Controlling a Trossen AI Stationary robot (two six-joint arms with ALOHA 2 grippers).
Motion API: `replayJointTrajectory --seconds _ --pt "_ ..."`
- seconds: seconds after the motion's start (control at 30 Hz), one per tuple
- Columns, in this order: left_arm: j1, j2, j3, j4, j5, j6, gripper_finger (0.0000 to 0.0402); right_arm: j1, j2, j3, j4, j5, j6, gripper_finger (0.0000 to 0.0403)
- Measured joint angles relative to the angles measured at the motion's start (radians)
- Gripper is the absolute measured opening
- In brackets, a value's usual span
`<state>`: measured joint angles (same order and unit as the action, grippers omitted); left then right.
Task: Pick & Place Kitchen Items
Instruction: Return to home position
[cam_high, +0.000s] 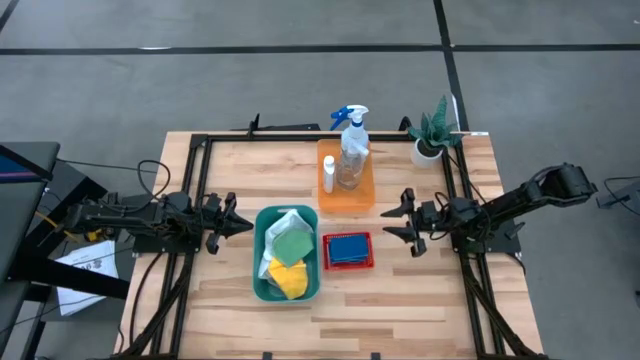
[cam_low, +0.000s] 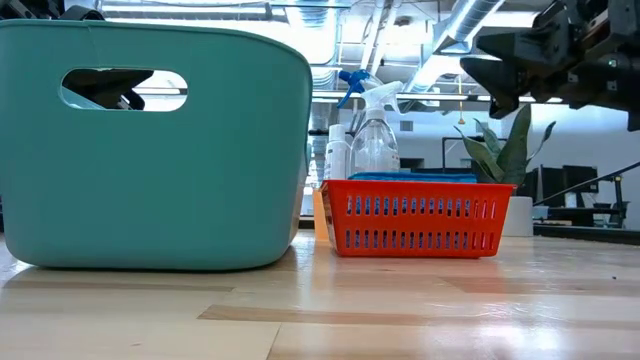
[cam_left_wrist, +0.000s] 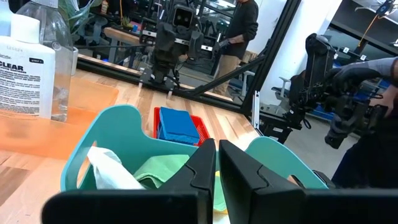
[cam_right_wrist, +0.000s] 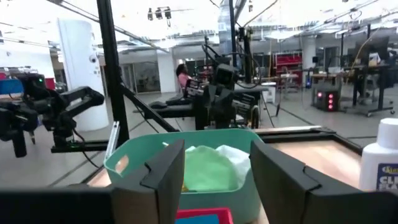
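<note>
A teal bin (cam_high: 259, 255) in the middle of the table holds a white cloth (cam_high: 288, 222), a green cloth (cam_high: 291, 245) and a yellow cloth (cam_high: 289, 278). To its right, a red basket (cam_high: 347, 267) holds blue cloths (cam_high: 348, 248). Behind them, a clear spray bottle with a blue trigger (cam_high: 353, 150) and a small white bottle (cam_high: 329, 172) stand upright on an orange tray (cam_high: 362, 200). My left gripper (cam_high: 240, 225) is shut and empty, level, left of the bin. My right gripper (cam_high: 405, 222) is open and empty, right of the basket.
A green plant in a white pot (cam_high: 432, 140) stands at the far right corner. A black frame (cam_high: 200, 190) runs along the table's sides and far edge. Bare wood lies along the near edge (cam_high: 350, 320). A person stands in the room beyond (cam_left_wrist: 242, 25).
</note>
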<state>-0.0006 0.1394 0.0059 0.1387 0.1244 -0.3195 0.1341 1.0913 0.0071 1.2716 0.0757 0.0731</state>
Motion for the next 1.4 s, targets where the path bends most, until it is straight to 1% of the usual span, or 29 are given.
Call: replayJointTrajectory --seconds 0.13,0.23,0.37,0.47,0.73,0.93,1.07,1.1,1.17,1.4 --pt "0.0 0.0 0.0 0.0 0.0 0.0 0.0016 0.0 -0.017 0.0 -0.013 0.003 -0.001 0.0173" --pt "0.0 0.0 0.0 0.0 0.0 0.0 0.0016 0.005 -0.061 0.0 -0.035 0.003 0.003 0.0173" --pt "0.0 0.0 0.0 0.0 0.0 0.0 0.0016 0.002 -0.149 -0.001 -0.15 0.002 0.003 0.0173" --pt "0.0 0.0 0.0 0.0 0.0 0.0 0.0016 -0.011 -0.243 0.0 -0.278 0.003 0.005 0.0173" --pt "0.0 0.0 0.0 0.0 0.0 0.0 0.0016 -0.032 -0.556 -0.001 -0.674 0.003 0.005 0.0173" --pt "0.0 0.0 0.0 0.0 0.0 0.0 0.0016 -0.029 -0.838 -0.001 -1.015 0.003 0.006 0.0173" --pt "0.0 0.0 0.0 0.0 0.0 0.0 0.0016 -0.029 -1.031 -0.002 -1.221 0.003 0.028 0.0173" --pt "0.0 0.0 0.0 0.0 0.0 0.0 0.0016 -0.029 -1.075 -0.001 -1.244 -0.003 0.031 0.0173" --pt "0.0 0.0 0.0 0.0 0.0 0.0 0.0016 -0.029 -1.085 -0.001 -1.236 -0.02 0.027 0.0173" --pt "0.0 0.012 0.0 0.011 0.0 0.0 0.0016 -0.024 -1.089 -0.001 -1.25 -0.023 -0.007 0.0173"
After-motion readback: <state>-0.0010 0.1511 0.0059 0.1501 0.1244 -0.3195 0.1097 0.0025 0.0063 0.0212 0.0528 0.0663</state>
